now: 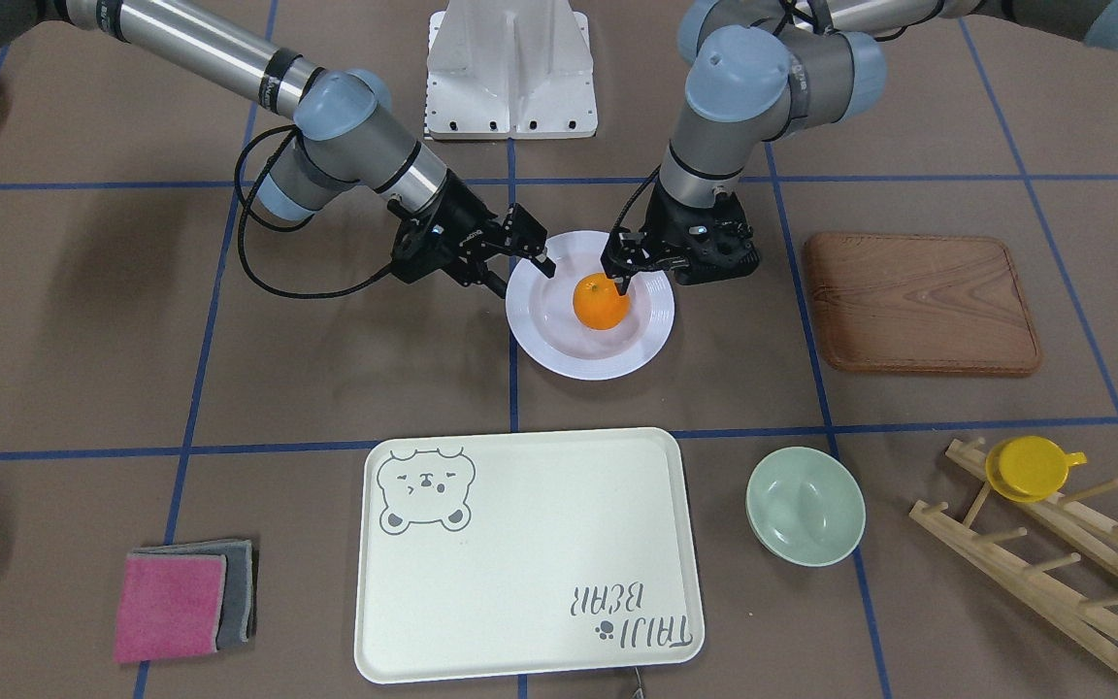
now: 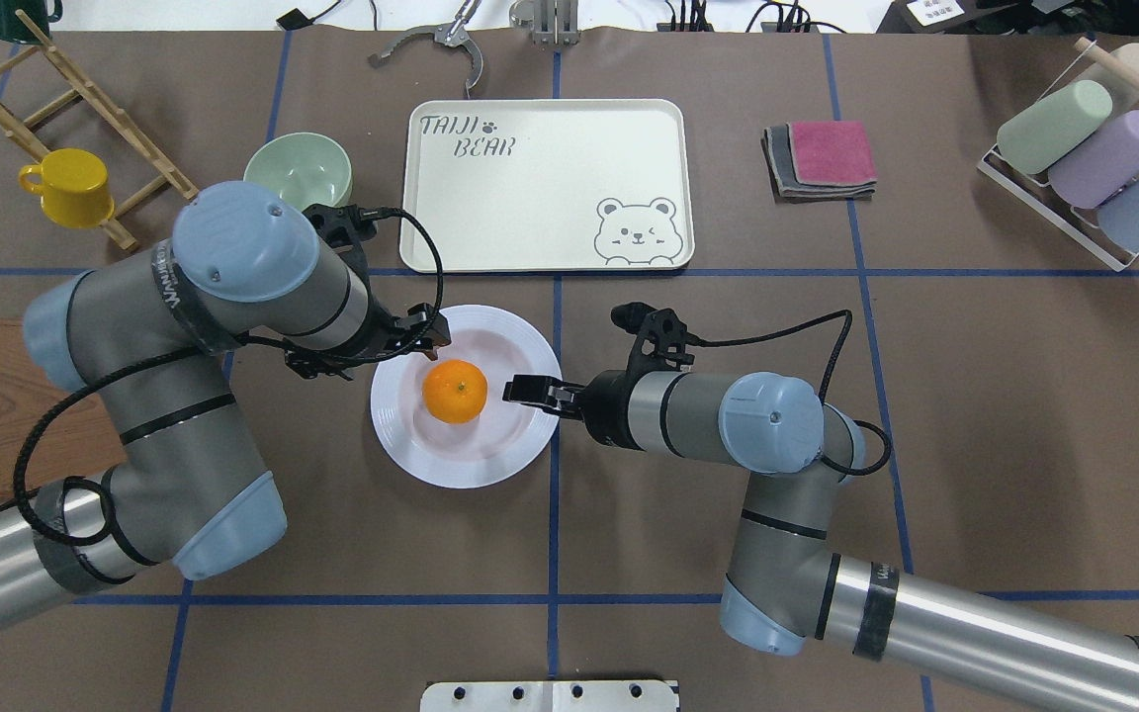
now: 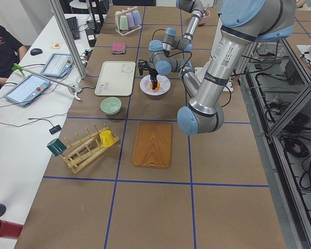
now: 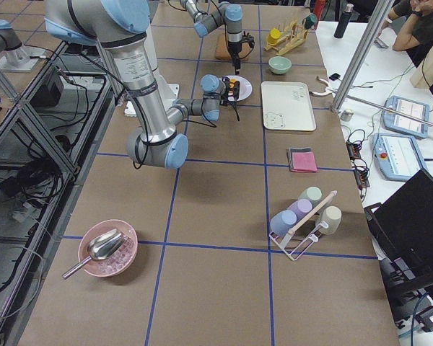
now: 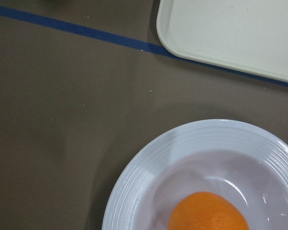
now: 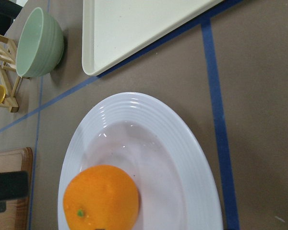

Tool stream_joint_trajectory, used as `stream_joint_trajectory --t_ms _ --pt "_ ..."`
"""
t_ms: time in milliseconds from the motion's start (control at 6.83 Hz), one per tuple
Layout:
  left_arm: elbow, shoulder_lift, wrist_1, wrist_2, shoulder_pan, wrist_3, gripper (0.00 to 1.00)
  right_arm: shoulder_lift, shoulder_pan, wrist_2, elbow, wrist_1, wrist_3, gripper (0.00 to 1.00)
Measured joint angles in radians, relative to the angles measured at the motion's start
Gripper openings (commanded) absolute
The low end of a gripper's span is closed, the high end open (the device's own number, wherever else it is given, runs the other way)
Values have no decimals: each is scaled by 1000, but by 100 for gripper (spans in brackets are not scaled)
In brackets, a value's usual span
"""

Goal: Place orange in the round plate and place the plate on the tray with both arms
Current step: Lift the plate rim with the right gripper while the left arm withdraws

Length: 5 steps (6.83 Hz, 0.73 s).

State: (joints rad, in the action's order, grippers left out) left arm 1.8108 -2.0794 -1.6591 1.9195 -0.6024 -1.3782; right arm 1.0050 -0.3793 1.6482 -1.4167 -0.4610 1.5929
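- Closest, my left gripper (image 2: 429,339) is hanging open at 11 o'clock over the round plate (image 2: 401,435); my right gripper (image 2: 528,389) is open at 3.
- At 12, the tray (image 2: 530,178) is waiting.

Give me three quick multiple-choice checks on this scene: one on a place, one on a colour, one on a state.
1. Where is the orange? A on the tray; B in the round plate; C in the bowl.
2. What colour is the bowl beside the tray? A pale green; B pink; C yellow.
3. How does the round plate stand? A on the tray; B on the table, apart from the tray; C upside down.

Answers:
1 B: the orange sits in the round plate's sunken centre.
2 A: the front and overhead views both show the bowl pale green.
3 B: the round plate sits right way up, with bare table showing between it and the tray.
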Motion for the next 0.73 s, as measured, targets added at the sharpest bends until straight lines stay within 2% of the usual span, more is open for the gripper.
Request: stream_joint_trajectory --t_ms 146,293,439,585,732 --pt "11 9 1 3 -8 10 97 -17 3 -7 23 0 2 84" --pt "15 14 1 16 -21 16 97 -28 4 -11 38 0 2 70" --pt "18 19 1 36 -38 24 97 -34 5 -12 44 1 2 36" --pt "21 26 1 54 -54 35 97 -37 5 -12 43 4 5 9" --pt "24 35 1 67 -71 55 97 -39 4 -12 38 19 20 0"
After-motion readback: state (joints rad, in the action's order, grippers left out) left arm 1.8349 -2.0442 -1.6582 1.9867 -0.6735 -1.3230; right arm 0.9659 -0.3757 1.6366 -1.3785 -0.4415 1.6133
